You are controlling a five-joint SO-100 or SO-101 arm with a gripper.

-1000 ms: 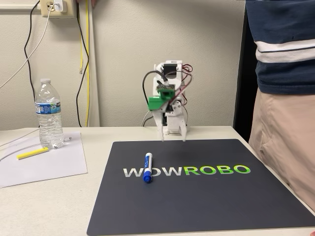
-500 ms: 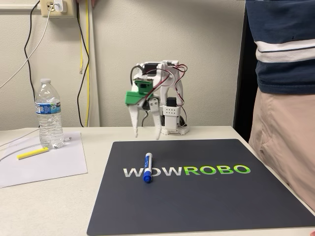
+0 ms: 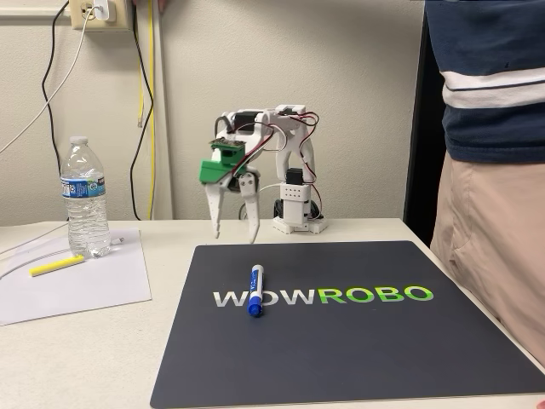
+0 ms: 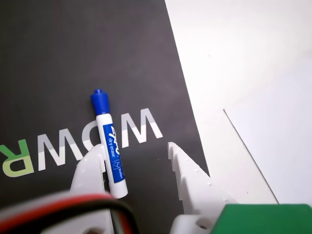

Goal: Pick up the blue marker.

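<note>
Swinging further to the left of the fixed view than half a second ago, the white arm has carried its gripper (image 3: 233, 232) away from its base and out over the far left edge of the black WOWROBO mat (image 3: 358, 341), the two white fingers pointing down with their tips above the table. The jaws stand spread wide with nothing between them. The blue marker (image 3: 255, 290) has not shifted: it lies flat on the mat across the "O" of the white lettering, blue cap toward the camera in the fixed view, well in front of the fingertips and apart from them. In the wrist view the marker (image 4: 109, 143) runs nearly lengthwise, cap at the far end, its near end just beside the left finger (image 4: 90, 168), while the right finger (image 4: 187, 178) sits apart over bare mat. To the left in the fixed view a sheet of white paper (image 3: 85, 290) carries a yellow highlighter (image 3: 57, 265) and a water bottle (image 3: 85, 198). A person in a striped navy shirt and tan trousers (image 3: 490, 170) stands at the right edge of the table.
</note>
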